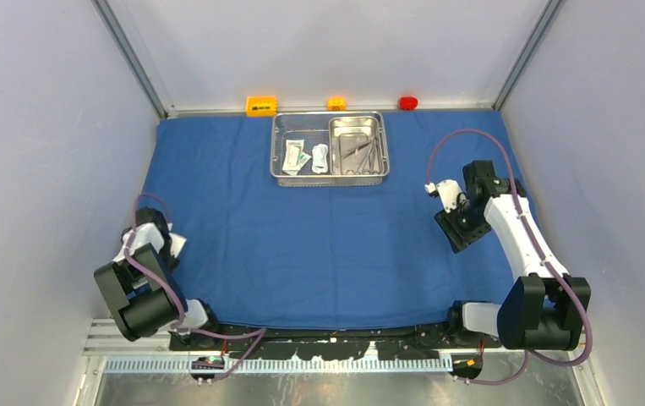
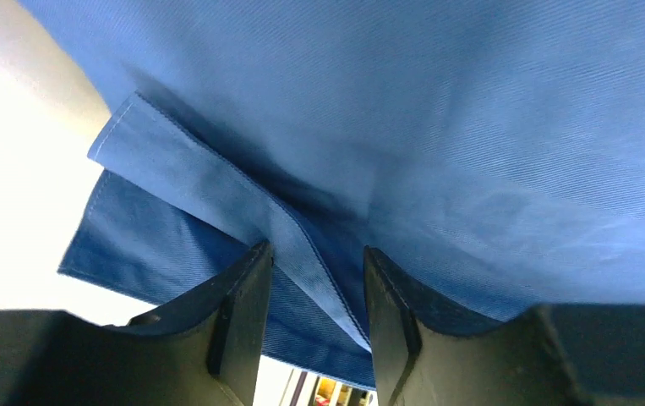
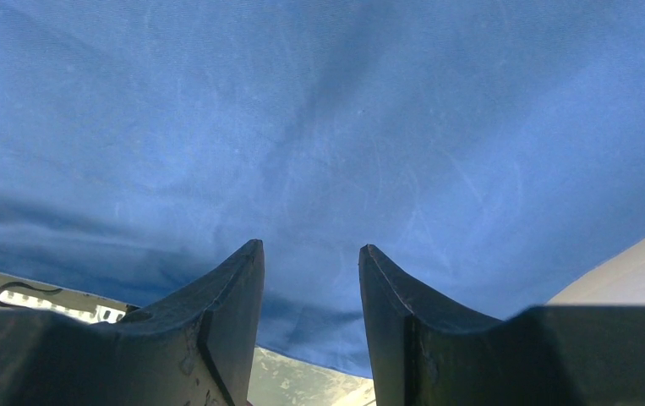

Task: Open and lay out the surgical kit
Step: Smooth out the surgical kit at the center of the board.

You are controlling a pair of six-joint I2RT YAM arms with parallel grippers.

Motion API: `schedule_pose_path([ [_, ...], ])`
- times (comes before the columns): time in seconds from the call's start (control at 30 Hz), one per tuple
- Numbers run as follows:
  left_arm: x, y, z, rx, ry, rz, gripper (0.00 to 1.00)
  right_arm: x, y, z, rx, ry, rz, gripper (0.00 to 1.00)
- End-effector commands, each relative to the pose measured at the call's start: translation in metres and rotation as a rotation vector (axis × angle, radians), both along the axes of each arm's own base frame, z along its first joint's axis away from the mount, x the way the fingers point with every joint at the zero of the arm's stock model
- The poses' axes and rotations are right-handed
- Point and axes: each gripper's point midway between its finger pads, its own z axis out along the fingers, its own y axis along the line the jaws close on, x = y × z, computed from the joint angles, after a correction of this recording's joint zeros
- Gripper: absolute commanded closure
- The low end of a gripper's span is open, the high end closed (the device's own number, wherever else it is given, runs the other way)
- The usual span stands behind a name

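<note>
The left gripper (image 2: 314,254) has its 2 fingers (image 2: 238,300) either side of a doubled-over hem at the left edge of the blue cloth wrap (image 1: 319,245); I cannot tell whether they pinch it. The right gripper (image 3: 310,249) hangs part-closed over the wrap's right side. The wrap lies spread flat. At its far edge sits the steel mesh tray (image 1: 277,156), holding white-green packets (image 1: 302,156) and a smaller steel pan (image 1: 333,144) with scissors and forceps (image 1: 358,152). Behind stand 3 blocks: orange (image 1: 261,106), yellow (image 1: 336,103), red (image 1: 407,103).
</note>
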Motion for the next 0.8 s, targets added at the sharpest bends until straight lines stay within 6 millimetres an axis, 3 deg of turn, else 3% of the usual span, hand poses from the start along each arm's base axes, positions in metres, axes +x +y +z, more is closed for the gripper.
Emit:
schedule_pose_path([
  [0.0,-0.01,0.021,0.013,0.053,-0.034,0.01,0.54,0.007,-0.001,-0.002,-0.012,-0.024,0.014,0.5],
  [0.23,-0.042,0.031,0.026,0.054,-0.046,0.071,0.54,0.01,-0.001,-0.004,-0.01,-0.022,0.023,0.5],
  [0.5,-0.07,0.017,0.03,0.047,0.024,0.031,0.51,0.01,-0.003,-0.008,-0.02,-0.018,0.031,0.5],
  [0.63,-0.073,0.018,0.041,0.054,0.04,0.018,0.43,0.01,-0.004,-0.005,-0.025,-0.038,0.028,0.5],
  [0.77,-0.056,0.024,0.065,0.054,-0.036,0.03,0.36,0.013,-0.003,0.001,-0.021,-0.065,0.015,0.49],
])
